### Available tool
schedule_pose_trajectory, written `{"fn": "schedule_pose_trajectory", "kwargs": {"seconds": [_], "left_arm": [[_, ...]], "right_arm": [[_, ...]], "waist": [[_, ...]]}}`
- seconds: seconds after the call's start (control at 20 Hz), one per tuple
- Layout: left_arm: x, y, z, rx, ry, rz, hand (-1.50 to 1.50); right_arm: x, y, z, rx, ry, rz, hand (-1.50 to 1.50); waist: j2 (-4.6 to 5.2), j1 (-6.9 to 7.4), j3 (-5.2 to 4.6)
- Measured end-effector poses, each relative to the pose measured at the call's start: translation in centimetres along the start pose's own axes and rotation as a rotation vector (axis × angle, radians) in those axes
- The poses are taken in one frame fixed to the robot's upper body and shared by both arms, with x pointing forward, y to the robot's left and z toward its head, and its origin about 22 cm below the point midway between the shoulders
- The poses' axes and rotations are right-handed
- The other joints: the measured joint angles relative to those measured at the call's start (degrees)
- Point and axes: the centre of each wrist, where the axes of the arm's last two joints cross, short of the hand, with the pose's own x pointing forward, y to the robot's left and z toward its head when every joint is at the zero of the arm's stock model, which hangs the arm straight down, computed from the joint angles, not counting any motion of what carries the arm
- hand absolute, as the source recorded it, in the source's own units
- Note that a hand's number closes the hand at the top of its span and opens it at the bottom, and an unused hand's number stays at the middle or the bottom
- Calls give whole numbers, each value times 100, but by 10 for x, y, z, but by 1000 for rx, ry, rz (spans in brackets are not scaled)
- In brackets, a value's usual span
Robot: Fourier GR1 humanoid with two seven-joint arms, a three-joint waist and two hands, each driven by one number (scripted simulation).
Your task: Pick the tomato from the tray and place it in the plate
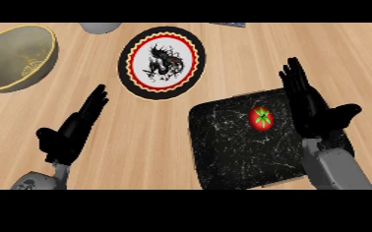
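A red tomato [262, 117] with a green stem lies on the black marbled tray [232, 147] at the lower right. The round plate [161, 62], black-rimmed with a red and yellow ring and a dark picture on white, sits up and left of the tray. My right hand [311, 107] is open with straight fingers, just right of the tomato and over the tray's right side, not touching the tomato. My left hand [73, 130] is open at the lower left, away from both.
A large olive bowl [23, 56] stands at the far left. A grey round object [100, 27] shows at the top edge, and a dark flat thing [231, 24] at the top right of the plate. Bare wooden counter [145, 137] and much of the tray lie between hands.
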Motion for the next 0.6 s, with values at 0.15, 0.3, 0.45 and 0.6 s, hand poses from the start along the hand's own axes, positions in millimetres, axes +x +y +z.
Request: {"fn": "schedule_pose_trajectory", "kwargs": {"seconds": [0.15, 0.3, 0.45, 0.6], "left_arm": [[19, 8, -10, 20, -63, -35, 0], [47, 14, -24, 29, -164, -71, 0], [57, 17, -28, 38, -189, -84, 0], [78, 25, -32, 67, -219, -84, 0]], "right_arm": [[12, 28, -1, 191, -47, -4, 150], [33, 78, -2, 509, -135, 5, 150], [50, 66, -13, 616, -224, 397, 150], [27, 94, 8, 651, -228, 526, -150]], "waist": [[44, 66, -70], [46, 290, -103], [-68, 292, -197], [5, 210, -169]]}}
